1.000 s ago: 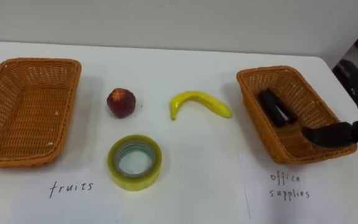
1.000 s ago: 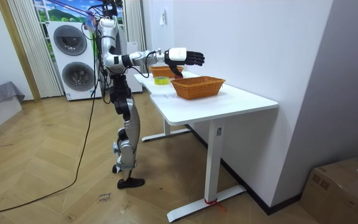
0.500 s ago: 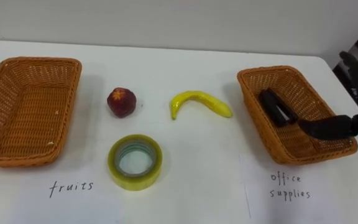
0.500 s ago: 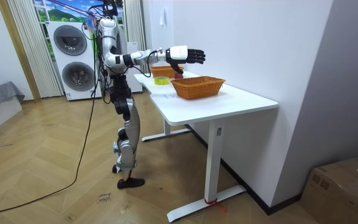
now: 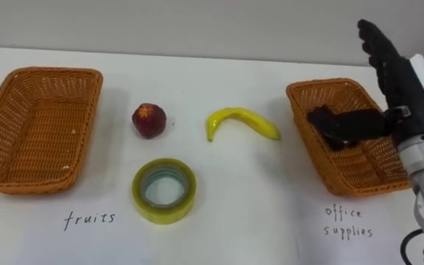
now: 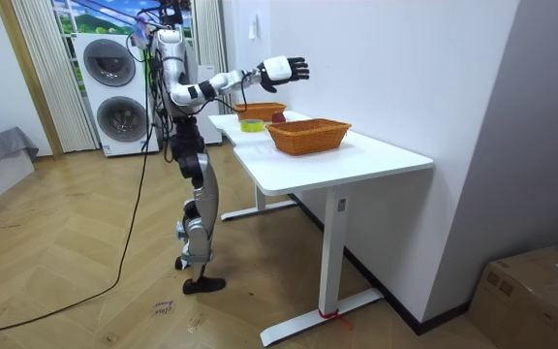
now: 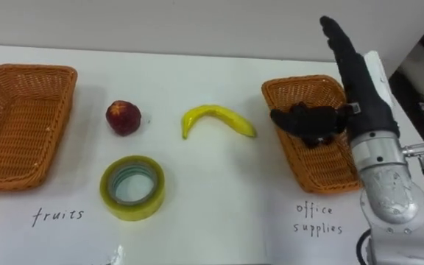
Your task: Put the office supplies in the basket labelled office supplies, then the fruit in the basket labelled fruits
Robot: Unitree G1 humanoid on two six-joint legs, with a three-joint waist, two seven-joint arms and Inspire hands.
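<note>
Right hand (image 5: pixel 407 85) has just swung up off the office basket (image 5: pixel 309 151), fingers spread wide, holding nothing. Stapler (image 5: pixel 319 116) sits inside it; tape (image 5: pixel 164 191), banana (image 5: pixel 241 121) and apple (image 5: pixel 149 120) still wait on the table (image 5: pixel 227 228).

Dark item (image 5: pixel 338 141) in office basket (image 5: pixel 305 140), right of banana (image 5: pixel 241 121): blends into right hand (image 5: pixel 401 79) thumb.
Fruit basket (image 5: pixel 88 118), left of banana: corner cropped.

Right hand (image 5: pixel 405 85), outstretched, hovers above the office-supplies basket (image 5: pixel 359 189).

Apple (image 5: pixel 149 121), banana (image 5: pixel 241 123), tape roll (image 5: pixel 164 191) on table (image 5: pixel 241 199)
</note>
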